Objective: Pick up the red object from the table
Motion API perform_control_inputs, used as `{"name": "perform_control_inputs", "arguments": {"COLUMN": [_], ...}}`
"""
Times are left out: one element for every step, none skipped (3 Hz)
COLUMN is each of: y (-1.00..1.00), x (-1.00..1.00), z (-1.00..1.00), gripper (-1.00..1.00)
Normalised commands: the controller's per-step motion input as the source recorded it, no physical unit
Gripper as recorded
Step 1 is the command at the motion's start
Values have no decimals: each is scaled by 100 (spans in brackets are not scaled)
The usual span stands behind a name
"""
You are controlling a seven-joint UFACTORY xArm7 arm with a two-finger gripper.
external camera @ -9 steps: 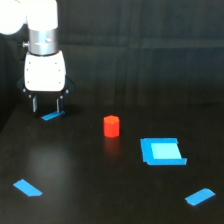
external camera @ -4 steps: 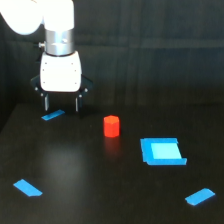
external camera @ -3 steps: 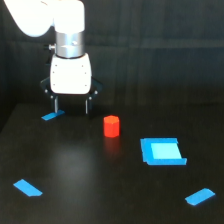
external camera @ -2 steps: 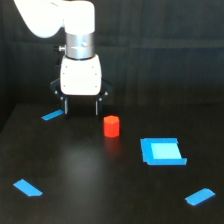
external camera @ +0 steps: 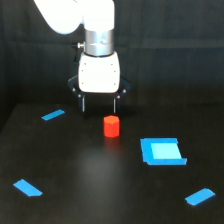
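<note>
At the lower left of the frame a blue strip (external camera: 27,187) lies flat on the black table (external camera: 85,190). Higher up on the left lies another blue strip (external camera: 53,115).

Near the middle is the white robot arm (external camera: 95,30), coming down from the top. Its pincer (external camera: 99,104) is spread wide, with two thin dark fingers (external camera: 83,104) pointing down and nothing between them.

Just below the pincer, a bit to the right of its middle, stands the red object (external camera: 111,126). It sits upright on the table and the fingers are not touching it. It is a short, bright red-orange stub, with a flat top and straight sides (too blurry to see small details).

It looks hard and light, maybe plastic, so it should not squash. It could tip or slide on the shiny table if bumped. The best place to grab it seems to be its two sides, about halfway up.

To the right lies a blue square patch (external camera: 161,151). At the lower right is one more blue strip (external camera: 200,196).
</note>
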Motion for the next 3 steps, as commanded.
{"name": "perform_control_inputs", "arguments": {"y": [-55, -64, -25], "x": [58, 29, -4], "z": [0, -1, -26], "gripper": [99, 100, 95]}}
